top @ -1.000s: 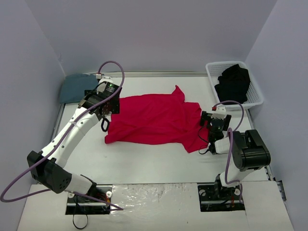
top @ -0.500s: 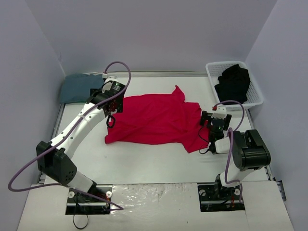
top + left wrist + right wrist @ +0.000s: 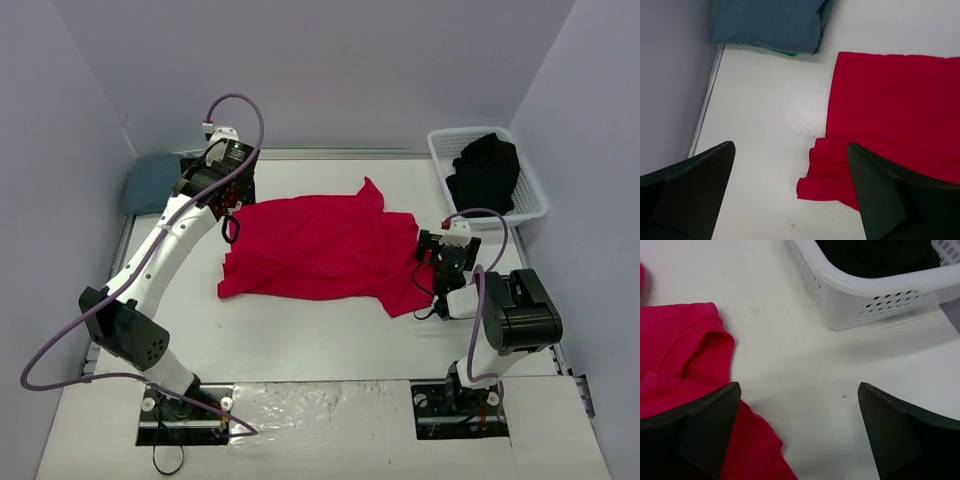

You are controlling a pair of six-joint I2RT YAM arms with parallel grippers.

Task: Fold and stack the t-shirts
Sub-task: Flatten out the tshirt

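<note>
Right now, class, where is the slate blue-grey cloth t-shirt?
In the top view, the slate blue-grey cloth t-shirt lies folded in the far left corner of the white table, left of the spread bright red cloth t-shirt.

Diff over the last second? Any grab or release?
The left gripper moved toward the table's far edge, along the left side of the red t-shirt. Its jaws were open throughout and it took or released nothing. Unchanged: the red t-shirt, the open right gripper by its right sleeve, the blue-grey t-shirt and the black t-shirt in the basket.
</note>
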